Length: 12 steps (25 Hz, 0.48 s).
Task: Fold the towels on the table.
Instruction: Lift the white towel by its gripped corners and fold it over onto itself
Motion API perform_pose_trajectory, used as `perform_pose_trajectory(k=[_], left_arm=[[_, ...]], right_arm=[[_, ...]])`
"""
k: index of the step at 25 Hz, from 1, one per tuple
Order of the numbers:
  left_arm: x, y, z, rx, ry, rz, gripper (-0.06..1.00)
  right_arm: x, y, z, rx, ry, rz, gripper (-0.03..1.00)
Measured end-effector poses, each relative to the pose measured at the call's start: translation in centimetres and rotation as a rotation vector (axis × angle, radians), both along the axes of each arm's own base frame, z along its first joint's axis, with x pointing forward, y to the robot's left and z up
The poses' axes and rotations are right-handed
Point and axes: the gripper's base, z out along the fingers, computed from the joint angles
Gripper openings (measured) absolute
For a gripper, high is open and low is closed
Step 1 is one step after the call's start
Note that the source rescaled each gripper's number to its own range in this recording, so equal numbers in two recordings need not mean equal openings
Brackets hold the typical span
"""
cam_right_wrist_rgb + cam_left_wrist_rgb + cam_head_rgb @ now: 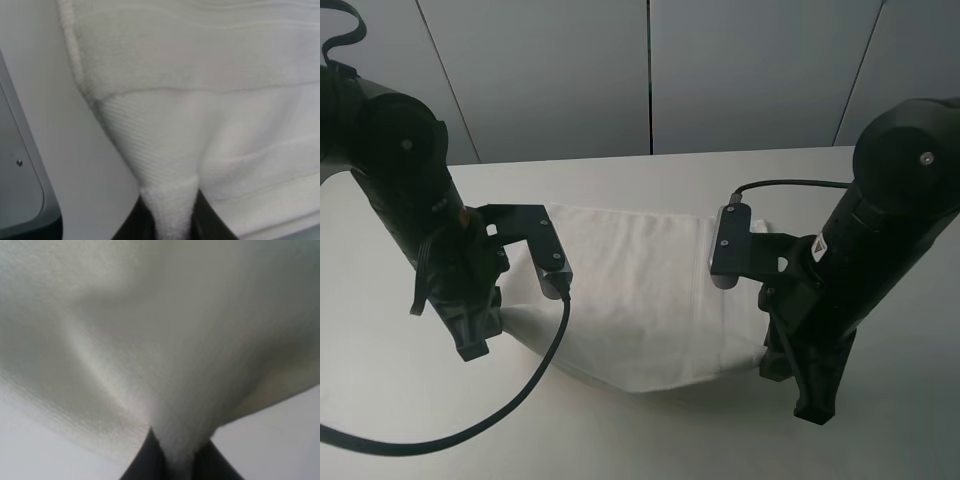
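The white terry towel hangs between my two grippers above the white table, its near edge lifted and sagging in the middle. My left gripper is shut on the towel's near left corner; the left wrist view shows cloth pinched between the dark fingers. My right gripper is shut on the near right corner; the right wrist view shows the towel's woven stripe band and the pinched corner. The label is out of view.
A black cable loops over the table in front of the left arm. The table's far edge meets a grey panelled wall. The right wrist view shows a rounded grey part of the robot.
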Motion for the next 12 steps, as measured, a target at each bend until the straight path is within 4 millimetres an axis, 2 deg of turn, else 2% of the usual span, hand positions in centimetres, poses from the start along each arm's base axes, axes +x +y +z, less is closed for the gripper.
perform_pose_trajectory(k=[6, 12], left_arm=[[-0.1, 0.0, 1.7, -0.083, -0.049, 0.087, 0.0], [-0.1, -0.1, 1.9, -0.099, -0.04, 0.185, 0.0]], right_arm=[[0.3, 0.3, 2.0, 0.054, -0.023, -0.178, 0.01], [1.1, 1.1, 3.7, 0.077, -0.006, -0.302, 0.01]])
